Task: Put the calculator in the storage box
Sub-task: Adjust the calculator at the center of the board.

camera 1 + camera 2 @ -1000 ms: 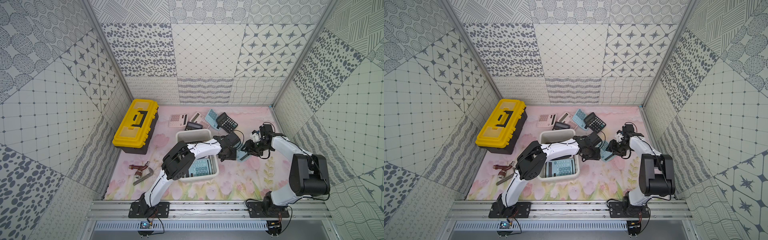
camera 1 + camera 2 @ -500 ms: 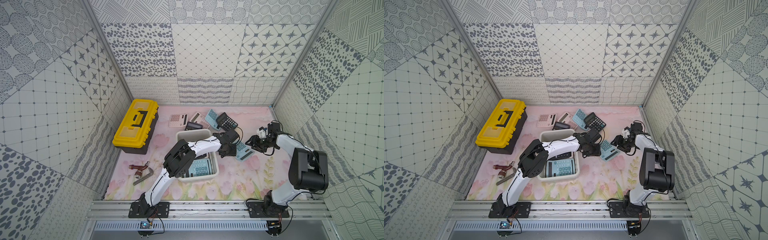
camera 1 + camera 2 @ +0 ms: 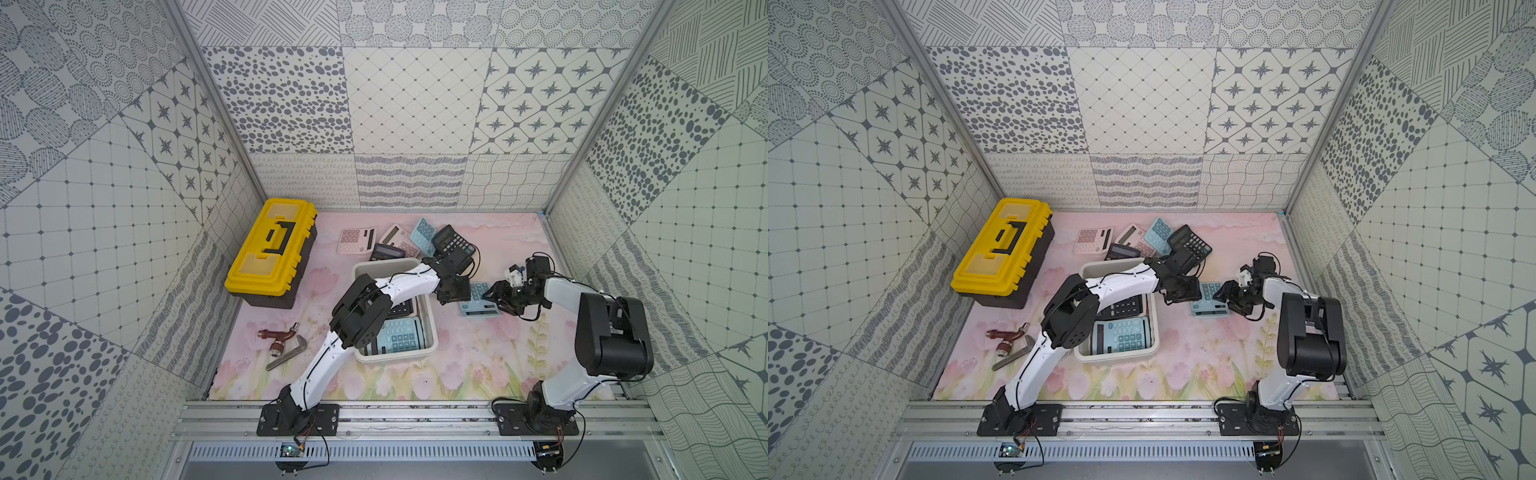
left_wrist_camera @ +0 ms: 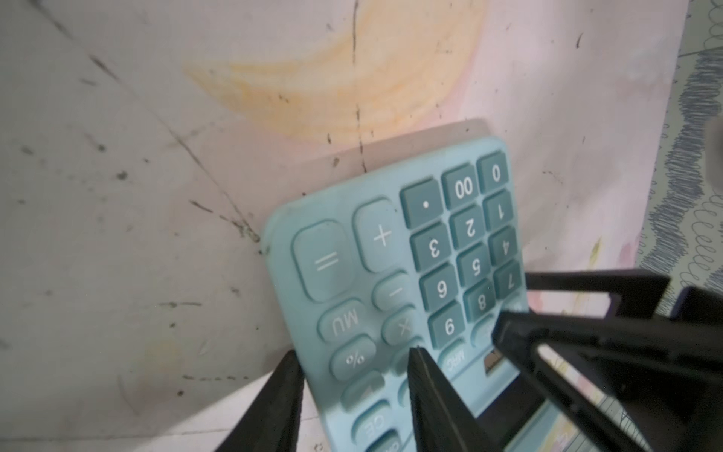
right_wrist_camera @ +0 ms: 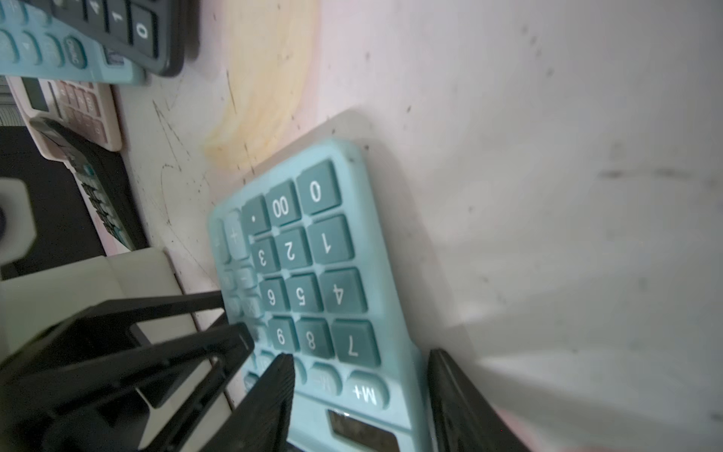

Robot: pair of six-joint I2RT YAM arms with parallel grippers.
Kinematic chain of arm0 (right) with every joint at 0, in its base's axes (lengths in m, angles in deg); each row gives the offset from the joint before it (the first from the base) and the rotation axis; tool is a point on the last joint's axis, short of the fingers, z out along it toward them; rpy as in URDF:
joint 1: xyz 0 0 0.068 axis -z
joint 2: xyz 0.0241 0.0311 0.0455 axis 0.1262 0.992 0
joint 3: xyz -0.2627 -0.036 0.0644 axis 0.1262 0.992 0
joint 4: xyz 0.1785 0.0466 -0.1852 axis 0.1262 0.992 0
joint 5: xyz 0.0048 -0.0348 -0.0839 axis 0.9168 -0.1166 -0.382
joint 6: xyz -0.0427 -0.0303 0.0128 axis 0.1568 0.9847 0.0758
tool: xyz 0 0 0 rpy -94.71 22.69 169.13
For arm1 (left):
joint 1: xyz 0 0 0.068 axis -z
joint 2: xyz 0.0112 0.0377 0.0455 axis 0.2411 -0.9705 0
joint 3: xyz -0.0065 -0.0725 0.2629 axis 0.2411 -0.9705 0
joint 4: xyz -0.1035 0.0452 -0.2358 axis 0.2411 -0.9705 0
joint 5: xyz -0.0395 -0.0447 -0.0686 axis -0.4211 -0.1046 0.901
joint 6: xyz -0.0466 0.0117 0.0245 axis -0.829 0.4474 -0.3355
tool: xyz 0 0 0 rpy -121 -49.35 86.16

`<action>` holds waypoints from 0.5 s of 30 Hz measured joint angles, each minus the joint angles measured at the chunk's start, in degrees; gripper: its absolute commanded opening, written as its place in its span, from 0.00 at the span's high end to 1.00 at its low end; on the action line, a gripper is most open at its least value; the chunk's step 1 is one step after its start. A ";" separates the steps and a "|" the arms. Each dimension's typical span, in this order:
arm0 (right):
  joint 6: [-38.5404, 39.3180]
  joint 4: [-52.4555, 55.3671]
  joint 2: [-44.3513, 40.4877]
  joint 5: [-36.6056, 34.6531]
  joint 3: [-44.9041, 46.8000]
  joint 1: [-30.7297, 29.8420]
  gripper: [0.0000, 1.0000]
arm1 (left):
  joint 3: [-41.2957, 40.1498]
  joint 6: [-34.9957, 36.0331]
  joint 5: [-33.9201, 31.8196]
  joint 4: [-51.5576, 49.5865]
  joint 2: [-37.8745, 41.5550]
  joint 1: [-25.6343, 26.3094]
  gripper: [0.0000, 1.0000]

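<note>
**Jaws of both grippers astride one calculator, outside the box**

The jaws of the left gripper and the right gripper stood partly spread. Each straddled an opposite long edge of the light-blue calculator; whether either pinched it could not be told. The top views and the right wrist view showed it just beside the storage box, which held two more calculators.

The calculator is between the left pincer and right pincer, just right of the storage box. The toolbox stands far left on the worktop.
</note>
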 measured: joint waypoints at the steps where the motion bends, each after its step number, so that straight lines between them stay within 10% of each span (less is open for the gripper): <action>1: -0.87 -0.17 -1.68 0.26 1.86 -0.52 0.40 | 0.44 -0.04 0.00 0.00 -0.24 -0.02 0.53; 15: -13.77 0.24 -26.49 -0.31 17.38 -5.53 0.33 | 2.43 -0.66 2.56 0.09 -1.31 -0.11 0.49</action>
